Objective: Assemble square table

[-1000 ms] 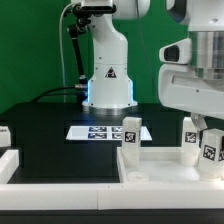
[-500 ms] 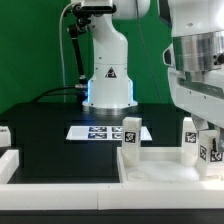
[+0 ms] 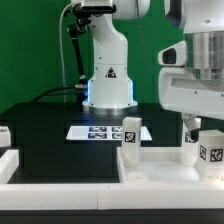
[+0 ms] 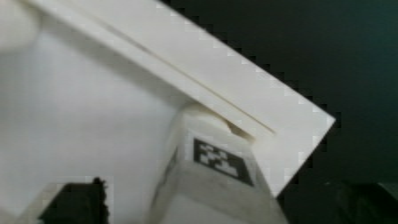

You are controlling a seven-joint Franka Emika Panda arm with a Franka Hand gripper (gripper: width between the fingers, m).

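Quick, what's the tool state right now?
Tool: open, holding nothing; a white leg stands between its fingers, gaps on both sides.

Exterior view: arm (image 3: 195,75) cut off at upper right, top (image 3: 160,172) at the right edge. Wrist view: the tag (image 4: 217,160) on the leg (image 4: 178,200) is too blurred to read.

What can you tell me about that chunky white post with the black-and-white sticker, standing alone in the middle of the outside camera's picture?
That is a table leg: short, chunky and white, plastic by the look of it, with a black-and-white tag on the face toward the camera. It stands upright at a corner of the square table top, its lower end resting on that top. Whether it is fixed in cannot be told. Nothing else touches it.
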